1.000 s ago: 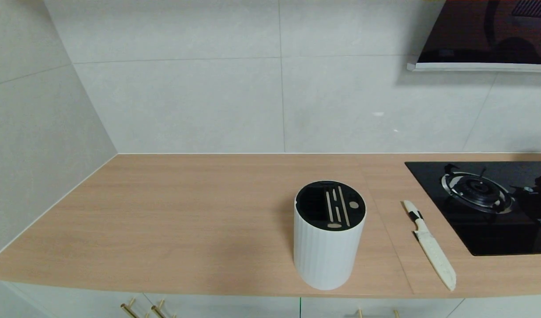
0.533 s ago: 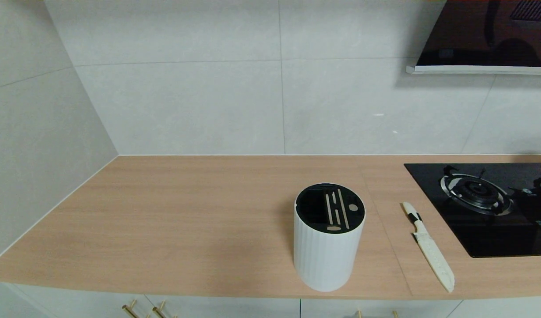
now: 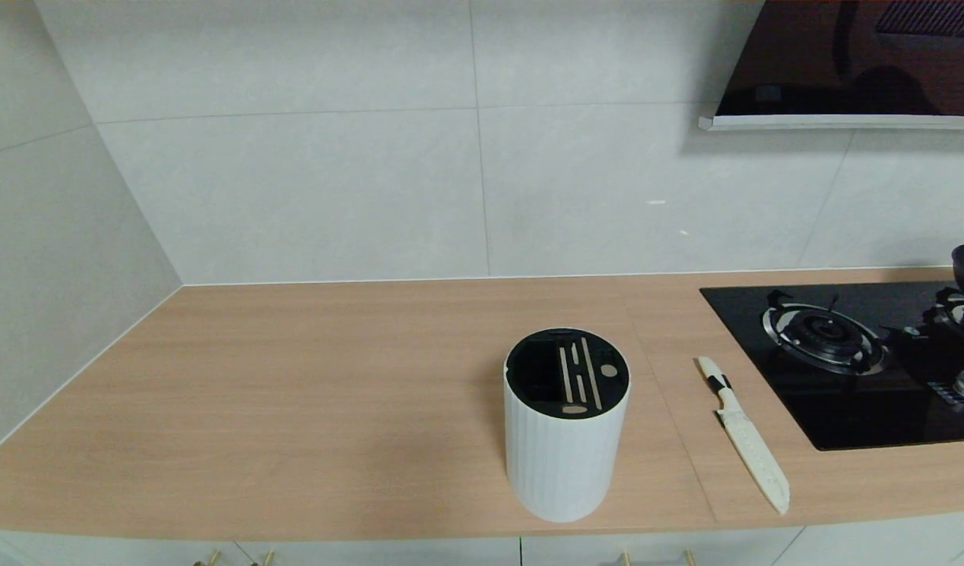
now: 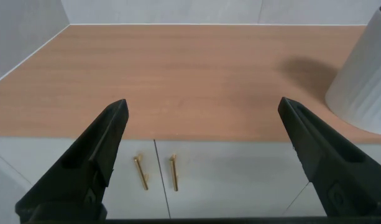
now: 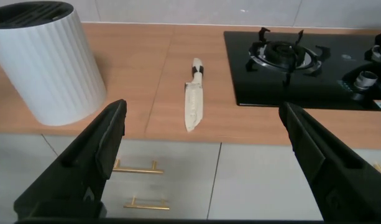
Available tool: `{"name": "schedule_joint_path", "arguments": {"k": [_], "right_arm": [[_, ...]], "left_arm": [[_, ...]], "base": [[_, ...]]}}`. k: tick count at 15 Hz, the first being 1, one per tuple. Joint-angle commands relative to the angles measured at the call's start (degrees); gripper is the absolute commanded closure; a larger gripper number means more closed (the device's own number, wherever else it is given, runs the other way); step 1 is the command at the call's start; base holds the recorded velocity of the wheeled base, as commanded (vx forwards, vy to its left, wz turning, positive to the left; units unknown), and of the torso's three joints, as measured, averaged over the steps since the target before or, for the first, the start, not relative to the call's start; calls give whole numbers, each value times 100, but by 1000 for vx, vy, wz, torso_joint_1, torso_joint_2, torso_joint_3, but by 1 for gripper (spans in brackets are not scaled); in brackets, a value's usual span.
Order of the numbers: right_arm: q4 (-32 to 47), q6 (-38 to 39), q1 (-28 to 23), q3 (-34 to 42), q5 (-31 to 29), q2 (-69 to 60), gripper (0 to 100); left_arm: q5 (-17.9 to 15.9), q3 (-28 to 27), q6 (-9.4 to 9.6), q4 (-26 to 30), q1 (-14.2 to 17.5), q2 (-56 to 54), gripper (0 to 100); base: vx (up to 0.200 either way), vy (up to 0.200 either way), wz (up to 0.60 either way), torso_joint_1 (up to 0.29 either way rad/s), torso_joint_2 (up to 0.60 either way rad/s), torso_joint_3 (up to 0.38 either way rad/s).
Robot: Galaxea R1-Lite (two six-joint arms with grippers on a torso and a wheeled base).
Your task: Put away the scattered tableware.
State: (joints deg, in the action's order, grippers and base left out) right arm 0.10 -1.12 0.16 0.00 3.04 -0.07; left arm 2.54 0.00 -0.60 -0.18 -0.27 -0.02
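A cream knife [image 3: 741, 433] [image 5: 195, 94] lies flat on the wooden counter [image 3: 332, 377], between the holder and the stove, blade toward the front edge. A white ribbed knife holder [image 3: 565, 424] [image 5: 47, 62] [image 4: 363, 81] with a black slotted top stands upright near the front edge. My left gripper [image 4: 202, 134] hangs open in front of the counter edge, above the cabinet doors, left of the holder. My right gripper [image 5: 202, 134] is open as well, in front of the counter edge, facing the knife. Nothing is between either pair of fingers.
A black gas stove [image 3: 844, 354] [image 5: 308, 56] with burner grates fills the counter's right end, under a range hood [image 3: 851, 63]. Tiled walls close off the back and left. White cabinets with brass handles [image 4: 158, 171] [image 5: 137, 167] run below the counter.
The head camera has turned to the right, so the whole scene sits further left in the picture. The knife and holder keep their places on the counter.
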Motion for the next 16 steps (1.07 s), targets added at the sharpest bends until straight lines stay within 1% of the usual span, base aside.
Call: {"name": "schedule_joint_path", "arguments": {"k": [1,10,12,14,15,16], "right_arm": [[-1,-11,2,0,4,7,0],[-10,-72,11,-9,39,7,0],[-19,-81,46,-9,39,192,0],[-80,51,54,-439,206,209,0],[-54,358,90,-853,654,464,0],[-54,323,81,-853,848,754,0]], "left_arm": [[1,0,-2,1,0,2,0],[1,0,7,1,0,2,0],[1,0,7,1,0,2,0],[1,0,7,1,0,2,0],[1,0,16,1,0,2,0],[1,0,16,1,0,2,0]], "base": [[0,0,0,0,0,0],[0,0,0,0,0,0],[0,0,0,0,0,0],[0,0,0,0,0,0],[0,0,0,0,0,0],[0,0,0,0,0,0]]}}
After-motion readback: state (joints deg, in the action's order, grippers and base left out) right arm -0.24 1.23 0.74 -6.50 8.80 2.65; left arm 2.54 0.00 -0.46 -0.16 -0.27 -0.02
